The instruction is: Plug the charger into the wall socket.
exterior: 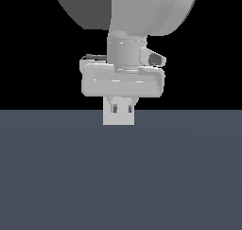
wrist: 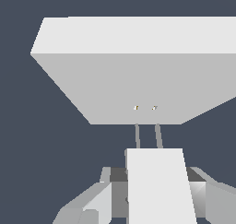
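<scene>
1. The white-grey two-finger gripper (exterior: 121, 104) on the Panda arm hangs low over the flat slate-blue table (exterior: 121, 177), seen head-on in the exterior view
2. In the wrist view the small off-white boxy charger (wrist: 156, 184) sits between the fingers (wrist: 94, 202); they look closed on its sides, narrow gap, firm hold as far as I can judge
3. Two thin grey prongs (wrist: 147, 135) stick out of the charger's front face toward the flat upright light-grey square wall socket (wrist: 133, 85)
4. The socket's two tiny yellowish holes (wrist: 144, 108) lie just beyond the prong tips; the tips are near the plate, and I can't tell whether they touch it
5. In the exterior view the pale block (exterior: 118, 116) below the gripper could be socket or charger, can't separate them
6. Step in hand, my judgement: final alignment and insertion
7. To do it well: keep the charger level and square to the plate, line each prong up with its hole, and correct sideways offset first; the prongs look about matched to the holes but converge slightly in perspective
8. Push straight along the prong axis, slow, no twist; keep grip tight so the block doesn't slip back
9. Risk: prongs catching the plate face beside the holes and tilting the charger in the fingers
</scene>
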`<state>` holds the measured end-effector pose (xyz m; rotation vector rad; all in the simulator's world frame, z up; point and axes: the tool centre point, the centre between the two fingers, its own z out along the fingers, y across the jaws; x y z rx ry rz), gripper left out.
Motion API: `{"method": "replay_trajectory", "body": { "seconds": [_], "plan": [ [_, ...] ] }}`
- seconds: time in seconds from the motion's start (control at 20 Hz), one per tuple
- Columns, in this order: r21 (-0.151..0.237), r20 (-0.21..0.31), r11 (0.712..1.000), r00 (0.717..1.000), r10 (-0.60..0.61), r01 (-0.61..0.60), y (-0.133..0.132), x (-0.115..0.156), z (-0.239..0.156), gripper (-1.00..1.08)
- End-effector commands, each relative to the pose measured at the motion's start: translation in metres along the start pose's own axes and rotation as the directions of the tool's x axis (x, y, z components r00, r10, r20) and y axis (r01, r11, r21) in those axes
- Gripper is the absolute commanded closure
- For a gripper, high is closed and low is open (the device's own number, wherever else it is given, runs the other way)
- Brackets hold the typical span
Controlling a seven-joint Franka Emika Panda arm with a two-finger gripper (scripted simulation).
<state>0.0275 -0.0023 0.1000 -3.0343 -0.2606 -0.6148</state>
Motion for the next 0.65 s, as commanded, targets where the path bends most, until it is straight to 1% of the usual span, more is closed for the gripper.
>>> {"method": "replay_trajectory", "body": {
  "seconds": [0.0, 0.3, 0.6],
  "plan": [
    [0.0, 0.0, 1.0, 1.0, 0.0, 0.0, 0.0, 0.009, 0.004, 1.08],
    [0.0, 0.0, 1.0, 1.0, 0.0, 0.0, 0.0, 0.024, 0.01, 1.08],
    [0.0, 0.0, 1.0, 1.0, -0.001, 0.001, 0.0, 0.026, 0.011, 1.08]
  ]
}}
